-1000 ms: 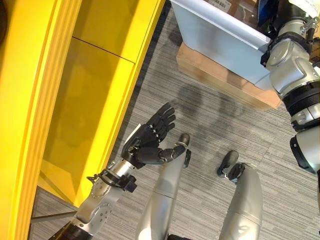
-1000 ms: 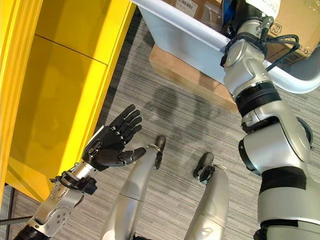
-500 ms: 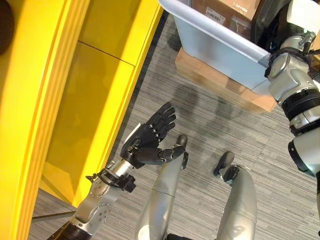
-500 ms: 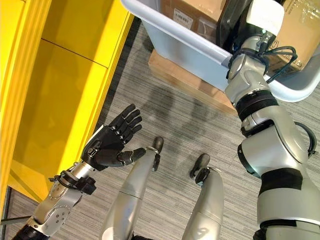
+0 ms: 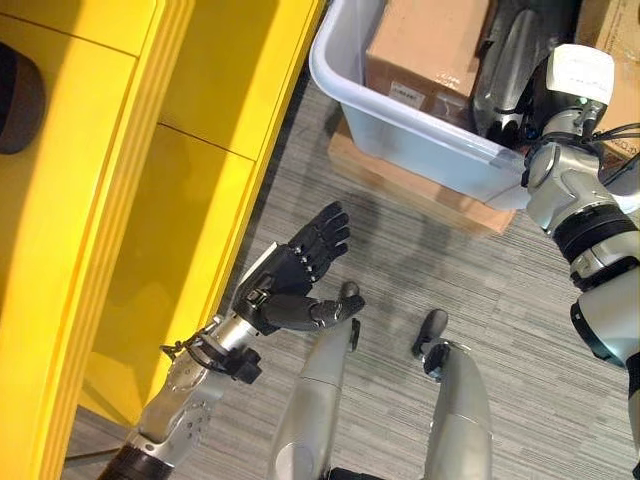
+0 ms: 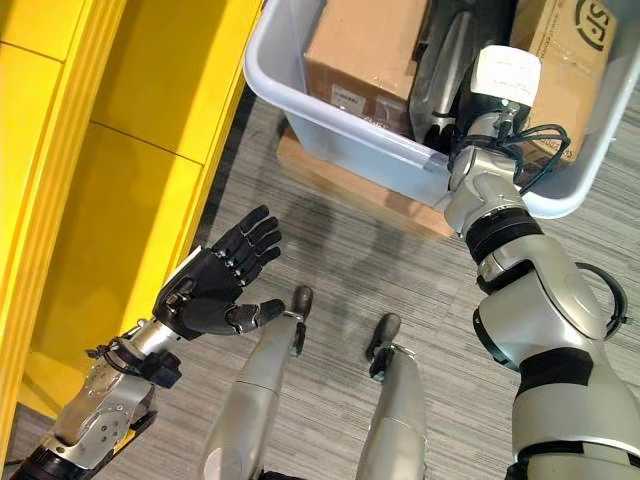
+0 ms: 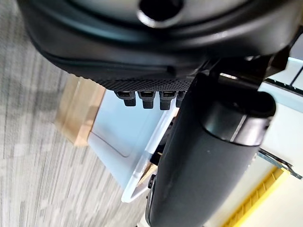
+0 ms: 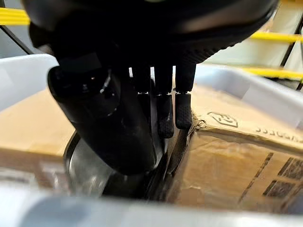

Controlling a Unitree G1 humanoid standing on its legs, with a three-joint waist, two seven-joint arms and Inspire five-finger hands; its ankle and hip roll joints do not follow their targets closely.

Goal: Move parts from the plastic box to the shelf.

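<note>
The pale plastic box [image 5: 400, 135] stands on the floor and holds a brown carton [image 5: 425, 45], a dark glossy part [image 6: 450, 50] and a second carton [image 6: 565, 60]. My right arm reaches into the box. In its wrist view my right hand [image 8: 109, 123] points straight fingers [image 8: 182, 111] down into the gap between the dark part [image 8: 90, 175] and the carton [image 8: 227, 161], holding nothing. My left hand [image 5: 295, 275] is open, palm facing inward, over the carpet beside the yellow shelf [image 5: 200, 200].
A flat wooden board [image 5: 400, 185] lies under the plastic box. The yellow shelf's tall side panel runs along the left. Grey carpet [image 5: 500, 290] lies between shelf and box. In the left wrist view the box wall [image 7: 118, 142] shows beyond the hand.
The camera has tipped towards the box, bringing its contents into view. My right arm has reached further in, over the dark part. The left hand keeps its open pose.
</note>
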